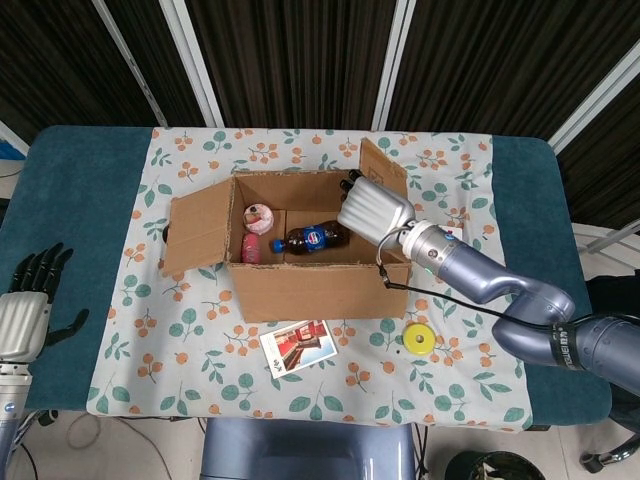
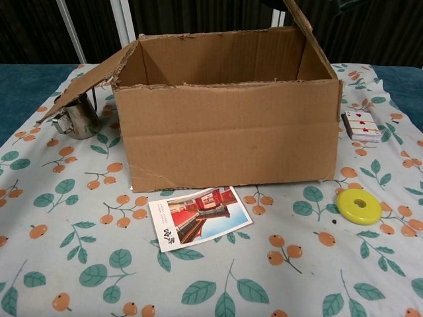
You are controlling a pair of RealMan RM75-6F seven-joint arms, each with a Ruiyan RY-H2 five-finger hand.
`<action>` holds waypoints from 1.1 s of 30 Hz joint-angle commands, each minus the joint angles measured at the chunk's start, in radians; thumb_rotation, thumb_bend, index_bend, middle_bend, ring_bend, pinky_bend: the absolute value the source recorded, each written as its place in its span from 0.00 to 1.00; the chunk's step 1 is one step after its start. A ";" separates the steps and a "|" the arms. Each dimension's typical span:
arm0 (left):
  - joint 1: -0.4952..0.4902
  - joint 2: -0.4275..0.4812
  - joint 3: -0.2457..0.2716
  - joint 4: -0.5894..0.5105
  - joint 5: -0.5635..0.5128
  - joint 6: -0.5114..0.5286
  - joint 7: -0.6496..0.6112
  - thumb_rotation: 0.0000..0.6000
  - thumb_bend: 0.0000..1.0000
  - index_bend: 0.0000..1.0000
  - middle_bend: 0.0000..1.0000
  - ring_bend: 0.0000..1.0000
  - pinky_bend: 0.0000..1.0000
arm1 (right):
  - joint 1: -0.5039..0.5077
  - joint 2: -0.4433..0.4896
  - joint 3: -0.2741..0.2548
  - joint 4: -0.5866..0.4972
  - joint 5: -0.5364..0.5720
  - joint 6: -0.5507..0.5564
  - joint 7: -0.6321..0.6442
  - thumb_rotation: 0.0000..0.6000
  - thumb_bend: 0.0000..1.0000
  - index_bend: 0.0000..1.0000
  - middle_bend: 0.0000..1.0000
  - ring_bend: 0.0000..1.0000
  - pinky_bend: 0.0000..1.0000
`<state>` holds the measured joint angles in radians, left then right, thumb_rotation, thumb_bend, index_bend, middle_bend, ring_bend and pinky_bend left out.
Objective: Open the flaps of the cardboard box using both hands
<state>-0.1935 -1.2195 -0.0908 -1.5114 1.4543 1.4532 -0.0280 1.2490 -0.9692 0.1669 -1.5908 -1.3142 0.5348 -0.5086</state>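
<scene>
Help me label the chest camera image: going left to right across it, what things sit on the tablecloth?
Metal cup → cardboard box, with the postcard lying in front of it → yellow ring and deck of playing cards, roughly level at the right edge.

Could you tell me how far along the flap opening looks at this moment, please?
Done: the cardboard box is open at the top, its bottle visible inside, and the left flap is folded outward. In hand: the right hand is pressed against the right flap, which stands raised rather than folded down. Left: lay that flap out flat. The left hand waits off to the side, holding nothing.
</scene>
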 commanded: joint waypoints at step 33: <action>0.002 -0.005 0.001 0.002 0.010 -0.001 0.002 1.00 0.27 0.00 0.00 0.00 0.01 | -0.177 0.199 -0.056 -0.050 0.000 0.107 -0.001 1.00 0.96 0.47 0.39 0.21 0.28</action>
<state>-0.1913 -1.2244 -0.0895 -1.5098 1.4638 1.4525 -0.0262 1.0863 -0.7812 0.1169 -1.6406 -1.3244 0.6331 -0.5126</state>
